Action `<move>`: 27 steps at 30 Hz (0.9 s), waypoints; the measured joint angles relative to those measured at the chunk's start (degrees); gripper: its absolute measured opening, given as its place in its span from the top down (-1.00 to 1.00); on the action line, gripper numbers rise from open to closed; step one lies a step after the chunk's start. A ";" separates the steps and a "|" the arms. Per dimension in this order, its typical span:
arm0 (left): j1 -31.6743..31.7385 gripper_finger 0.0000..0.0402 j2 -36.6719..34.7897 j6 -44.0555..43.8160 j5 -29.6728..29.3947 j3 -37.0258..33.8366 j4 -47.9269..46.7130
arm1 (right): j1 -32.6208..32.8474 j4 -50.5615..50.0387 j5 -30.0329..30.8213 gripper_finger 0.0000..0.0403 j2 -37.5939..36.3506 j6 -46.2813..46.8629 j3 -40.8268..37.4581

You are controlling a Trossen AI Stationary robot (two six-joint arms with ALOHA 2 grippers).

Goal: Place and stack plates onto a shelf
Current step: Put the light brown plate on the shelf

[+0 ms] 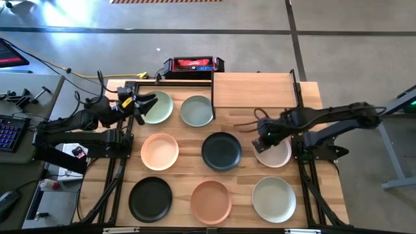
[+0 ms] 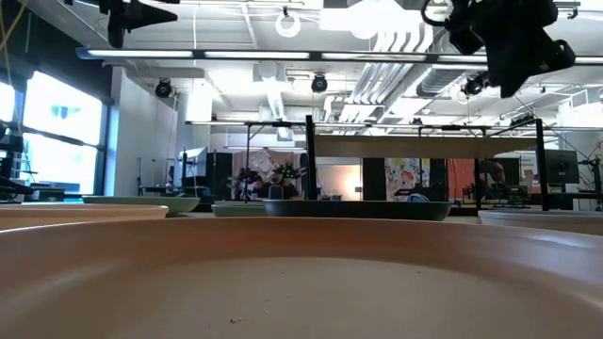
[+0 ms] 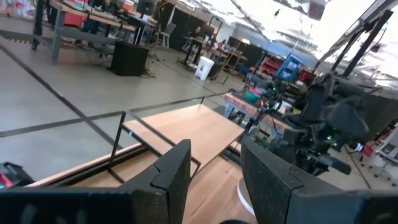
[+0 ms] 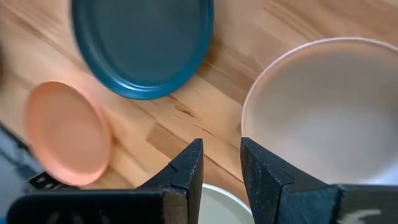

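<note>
Nearest the low camera lay the terracotta pink plate (image 2: 301,273), filling the foreground. Taking the shelf (image 1: 253,90) as landmark: it stood at the far edge of the table with its light-wood panel bare, no plate on it yet.

The off-white plate (image 1: 273,155) lay just in front of the shelf's right half, and the right gripper (image 1: 263,138) hung over that plate's far-left rim, its fingers (image 4: 186,171) parted by a narrow gap and holding nothing. In the right wrist view the plate's rim (image 4: 249,106) sat just ahead of the gap, to one side of it, with the dark teal plate (image 4: 143,43) and the peach plate (image 4: 65,134) farther off.

The left gripper (image 1: 144,102) hovered well to the left of the shelf, over the pale green plate (image 1: 156,107), fingers (image 3: 168,180) spread and empty, facing the shelf across the table.

The right arm was plainly the nearer one to both plate and shelf. A round plate has no long axis, so the grasp would likely turn on getting one finger either side of the rim; from there the shelf lay straight beyond the plate, a short lift away.
</note>
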 joint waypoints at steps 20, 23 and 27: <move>0.00 0.35 0.00 0.06 0.00 0.00 -4.27 | 8.64 0.94 1.54 0.56 19.51 4.93 0.00; 0.00 0.35 0.00 0.06 0.00 0.00 -4.27 | 9.09 0.96 1.75 0.57 21.95 4.87 0.00; -0.02 0.35 0.00 0.06 0.00 0.00 -4.27 | 9.49 1.46 1.94 0.57 24.66 4.82 0.00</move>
